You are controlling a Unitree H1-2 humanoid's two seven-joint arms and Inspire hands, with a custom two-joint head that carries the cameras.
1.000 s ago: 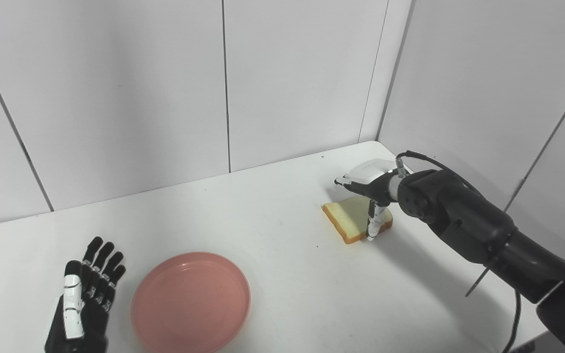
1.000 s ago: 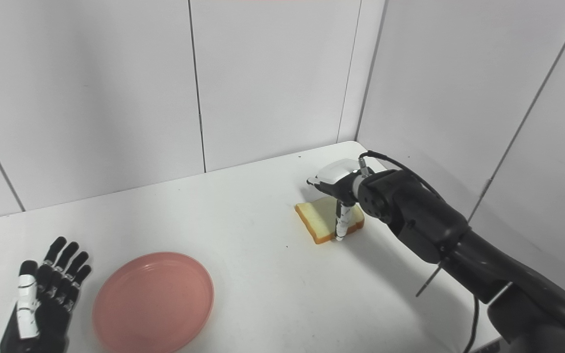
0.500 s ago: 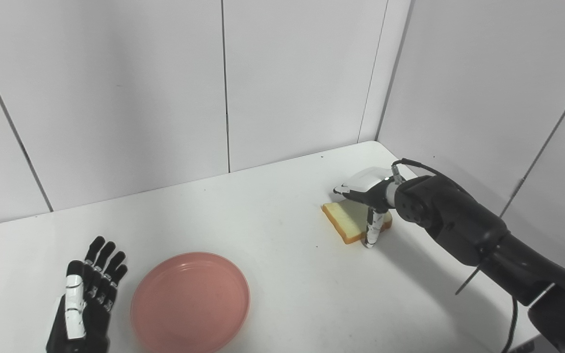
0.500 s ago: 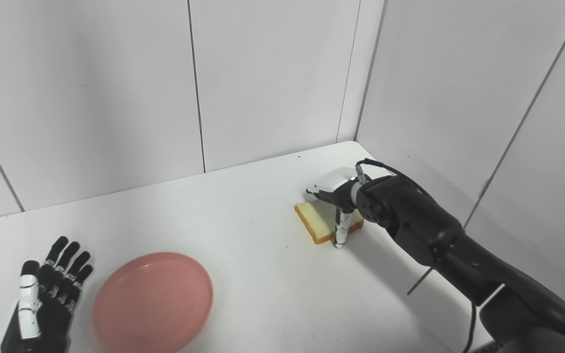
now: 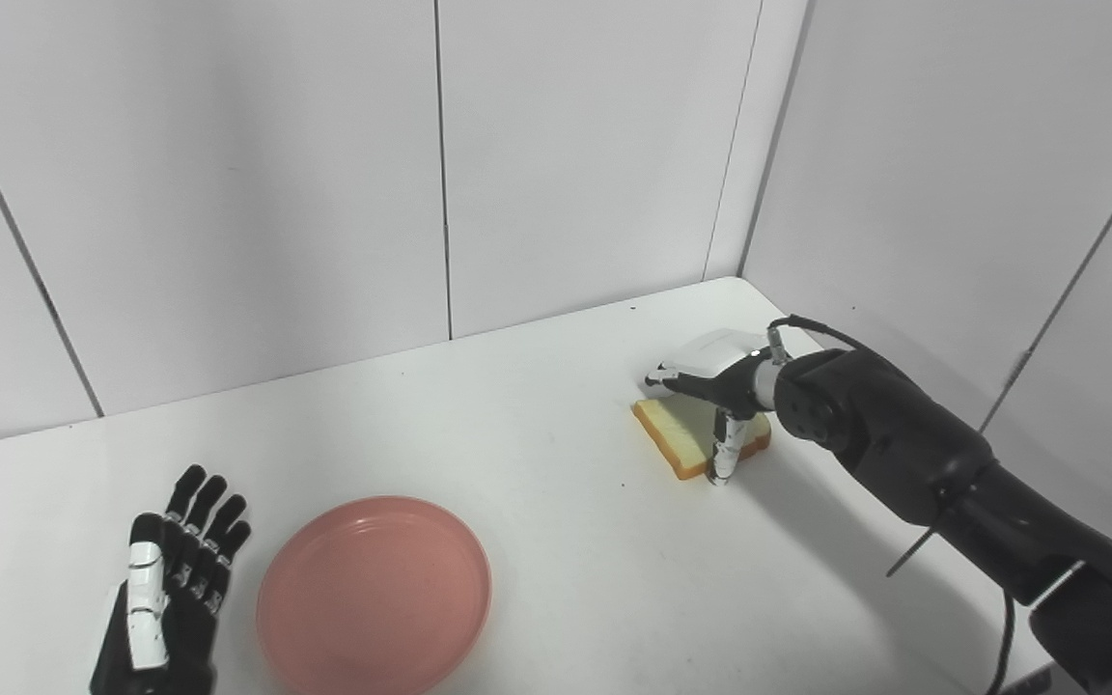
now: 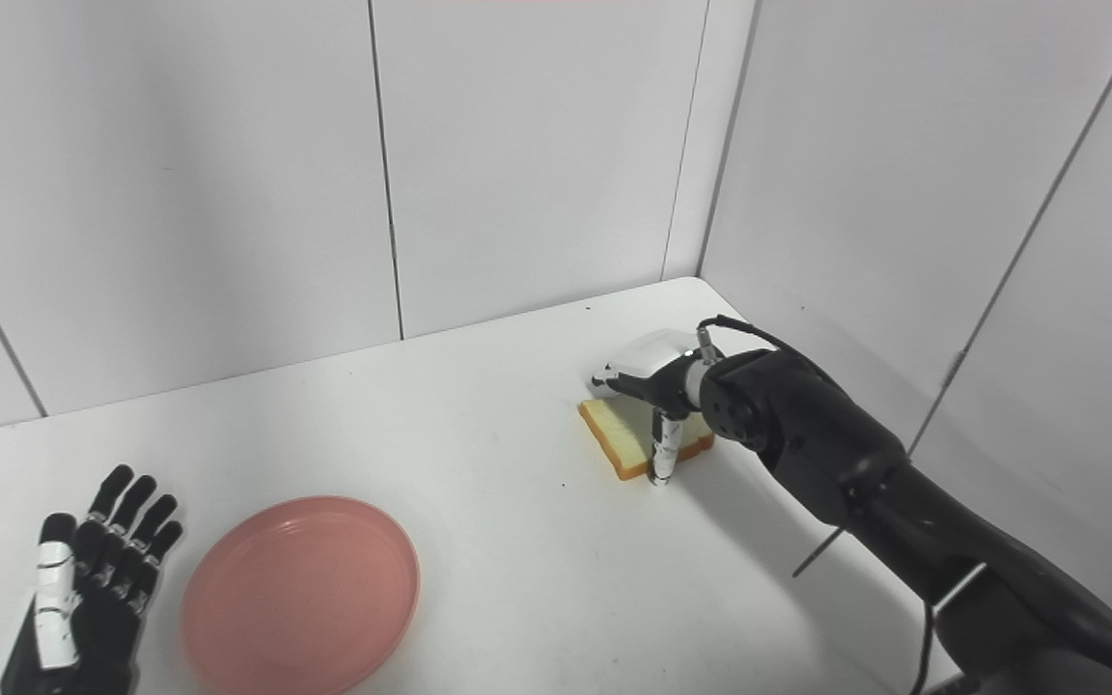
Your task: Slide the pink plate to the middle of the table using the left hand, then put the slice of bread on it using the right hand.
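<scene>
Left eye view: pink plate [image 5: 374, 595] sits near-left on the white desk [image 5: 537, 502], with the left hand [image 5: 165, 598] flat just beside it, fingers spread, holding nothing. Right eye view: slice of bread [image 6: 635, 436] lies far right on the desk. The right hand [image 6: 654, 386] hovers over it, thumb down at its near edge, fingers apart, not gripping it.

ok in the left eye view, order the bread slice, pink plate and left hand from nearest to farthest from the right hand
1. Bread slice: directly under the right hand, whose fingers reach down at its near edge, far right of the table.
2. Pink plate: front left of the table, well away.
3. Left hand: farthest, flat and open just left of the plate.
</scene>
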